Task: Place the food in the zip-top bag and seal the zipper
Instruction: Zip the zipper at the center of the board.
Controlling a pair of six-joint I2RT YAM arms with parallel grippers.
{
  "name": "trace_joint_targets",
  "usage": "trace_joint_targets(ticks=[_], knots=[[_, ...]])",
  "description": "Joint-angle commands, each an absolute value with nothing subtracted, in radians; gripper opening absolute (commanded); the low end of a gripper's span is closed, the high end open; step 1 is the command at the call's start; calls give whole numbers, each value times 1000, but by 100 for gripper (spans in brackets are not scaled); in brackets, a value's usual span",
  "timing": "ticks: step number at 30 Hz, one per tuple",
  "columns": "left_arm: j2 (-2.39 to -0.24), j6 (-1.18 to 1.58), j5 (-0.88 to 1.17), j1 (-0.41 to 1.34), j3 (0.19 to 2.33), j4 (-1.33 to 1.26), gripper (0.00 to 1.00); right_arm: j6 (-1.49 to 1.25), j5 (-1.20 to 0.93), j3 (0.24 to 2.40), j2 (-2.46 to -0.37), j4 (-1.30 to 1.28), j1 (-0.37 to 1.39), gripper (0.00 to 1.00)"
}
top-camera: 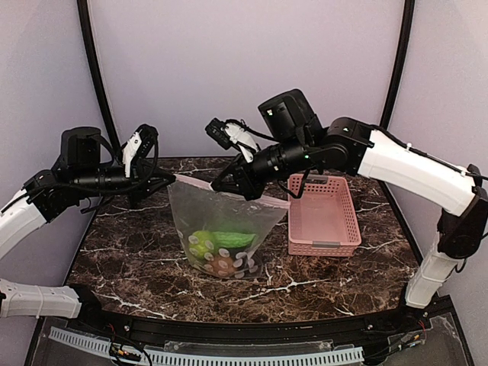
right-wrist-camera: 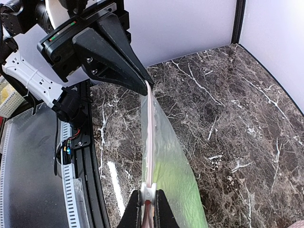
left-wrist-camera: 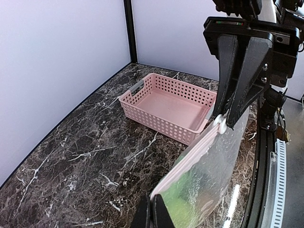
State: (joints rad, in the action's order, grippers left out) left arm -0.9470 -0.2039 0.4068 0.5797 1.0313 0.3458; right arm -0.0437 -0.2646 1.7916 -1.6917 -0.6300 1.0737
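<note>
Top external: zip-top bag held up mid-surface, its food green and brown behind dots, pieces distinguishable. Left hand pinches shut on the zipper at its left end; right hand is clamped on the white slider.

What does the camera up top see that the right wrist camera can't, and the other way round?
Only the top view shows the pink basket and the toy food clearly, green and brown pieces at the bag's bottom. Only the right wrist view shows the small white slider pinched in the right gripper. Both show the clear zip-top bag, its pink zipper, the marble table and the left gripper pinching the bag's corner.
</note>
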Motion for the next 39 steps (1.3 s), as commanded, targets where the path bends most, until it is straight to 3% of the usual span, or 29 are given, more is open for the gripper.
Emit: trace_joint_targets(ticks=[1, 26, 32, 34, 35, 39], knots=[[-909, -186, 295, 532, 1020, 326, 1, -57, -251, 1766, -1644, -728, 1063, 0], [-899, -181, 296, 499, 1016, 317, 1, -63, -236, 1746, -1629, -744, 1061, 0], [-904, -208, 643, 499, 989, 295, 2, -75, -287, 1763, -1651, -695, 1061, 0], [-918, -203, 695, 499, 991, 293, 12, -73, -302, 1777, -1662, -686, 1060, 0], [-927, -202, 703, 499, 991, 291, 28, -71, -308, 1782, -1667, -683, 1061, 0], [-959, -183, 745, 499, 998, 279, 58, -66, -334, 1797, -1684, -675, 1061, 0]])
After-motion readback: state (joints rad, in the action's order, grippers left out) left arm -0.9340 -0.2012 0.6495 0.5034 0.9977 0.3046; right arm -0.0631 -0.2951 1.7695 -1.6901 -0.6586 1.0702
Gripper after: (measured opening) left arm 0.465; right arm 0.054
